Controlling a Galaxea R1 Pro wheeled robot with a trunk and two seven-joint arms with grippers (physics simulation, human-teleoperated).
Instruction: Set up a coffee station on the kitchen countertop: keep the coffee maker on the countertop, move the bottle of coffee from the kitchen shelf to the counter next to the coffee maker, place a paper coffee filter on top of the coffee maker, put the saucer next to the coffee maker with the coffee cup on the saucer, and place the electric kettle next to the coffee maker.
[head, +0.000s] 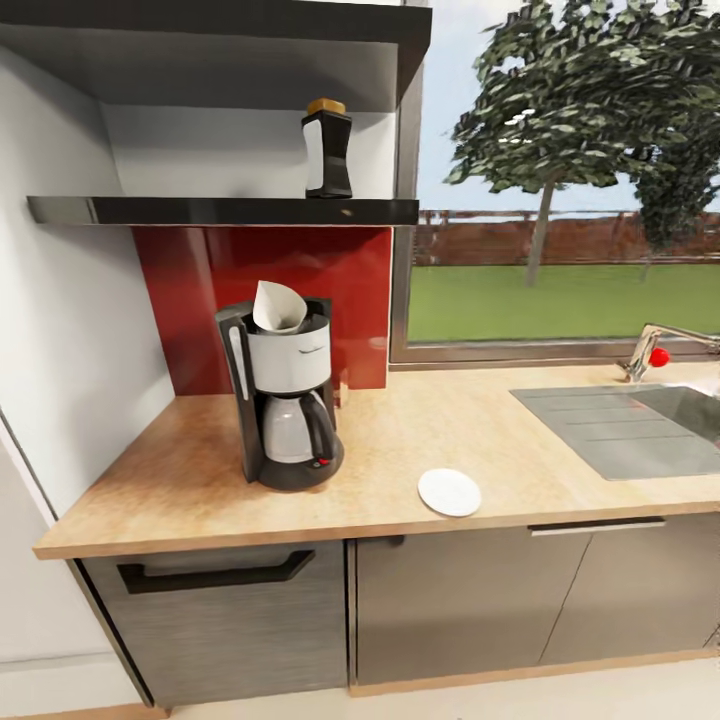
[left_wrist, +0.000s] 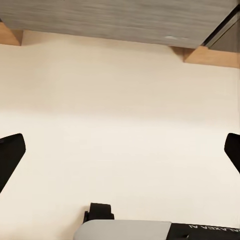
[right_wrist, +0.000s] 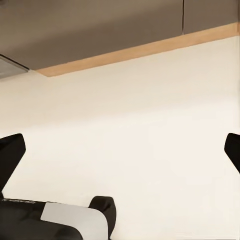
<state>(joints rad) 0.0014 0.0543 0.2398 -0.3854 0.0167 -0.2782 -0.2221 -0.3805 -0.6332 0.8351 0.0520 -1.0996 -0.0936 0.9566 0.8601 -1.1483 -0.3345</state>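
The coffee maker (head: 285, 400) stands on the kitchen countertop (head: 200, 480), and the paper coffee filter (head: 278, 306) already sits in its top. The saucer (head: 449, 492) lies flat on the countertop, to the right of the coffee maker and near the front edge, with no cup on it. The bottle of coffee (head: 327, 150) stands upright on the kitchen shelf (head: 230, 210), almost directly above the coffee maker, so its long axis is vertical and a reach for it must go upward.

The left gripper (left_wrist: 120, 150) and the right gripper (right_wrist: 120, 150) both hang low over the pale floor beside the cabinet fronts, fingers spread wide and empty. Which arm is nearer the bottle cannot be judged.
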